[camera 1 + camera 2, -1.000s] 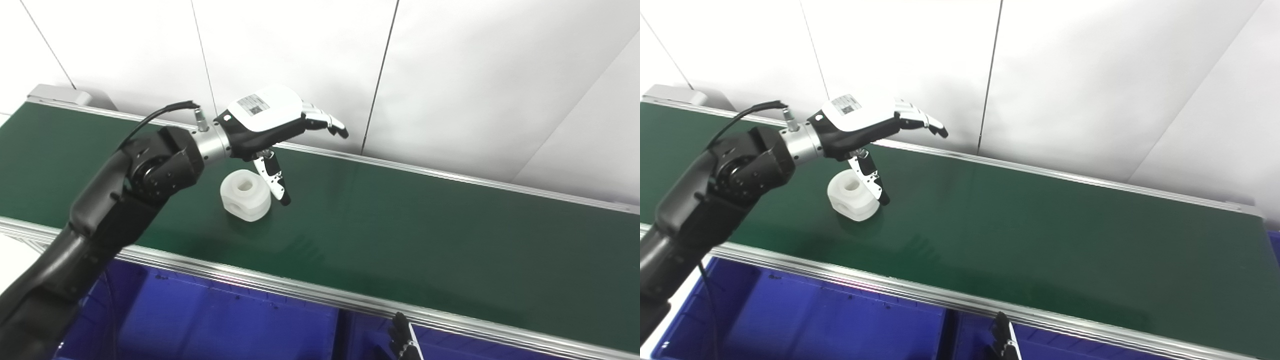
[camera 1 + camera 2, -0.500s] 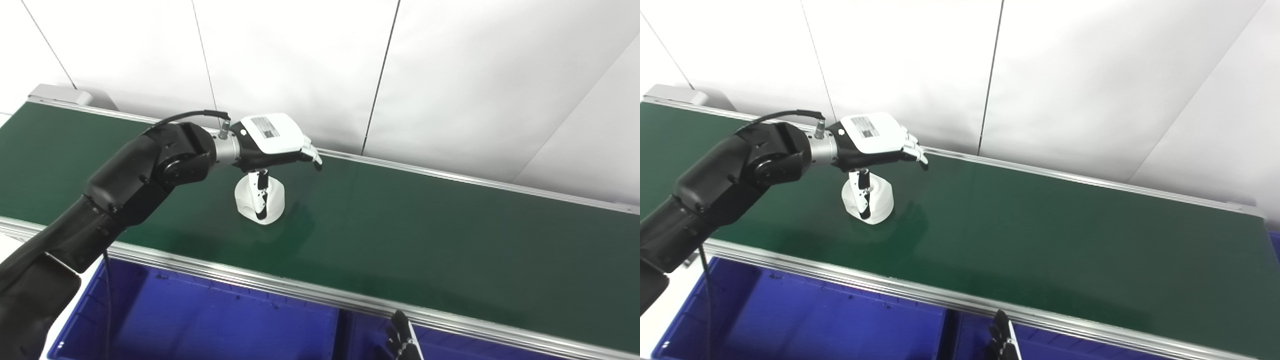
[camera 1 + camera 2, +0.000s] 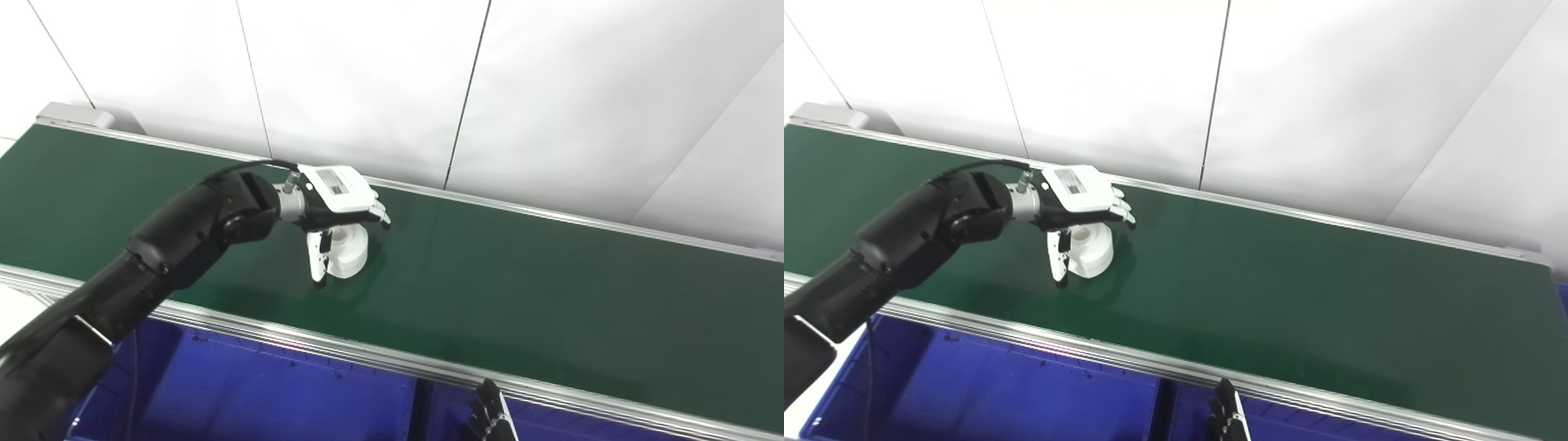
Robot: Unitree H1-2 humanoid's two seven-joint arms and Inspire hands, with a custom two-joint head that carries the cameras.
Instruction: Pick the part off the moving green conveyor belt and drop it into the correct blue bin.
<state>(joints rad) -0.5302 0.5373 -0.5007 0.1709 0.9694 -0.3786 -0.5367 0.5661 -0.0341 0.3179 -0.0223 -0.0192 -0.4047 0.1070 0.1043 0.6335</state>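
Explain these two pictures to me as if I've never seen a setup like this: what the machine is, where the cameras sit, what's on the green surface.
Both pictures come from two cameras side by side on a humanoid robot's head, so they show one scene. The green conveyor belt carries a white plastic part. The left hand is over the part, its thumb down the near side and its fingers over the top; whether it grips yet is unclear. Blue bins sit below the near edge. Only the fingertips of the right hand show, at the bottom.

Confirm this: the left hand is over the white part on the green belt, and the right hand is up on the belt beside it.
Wrong about the right hand: the right eye view shows it low at the bins' edge, off the belt. The left hand is over the white part.
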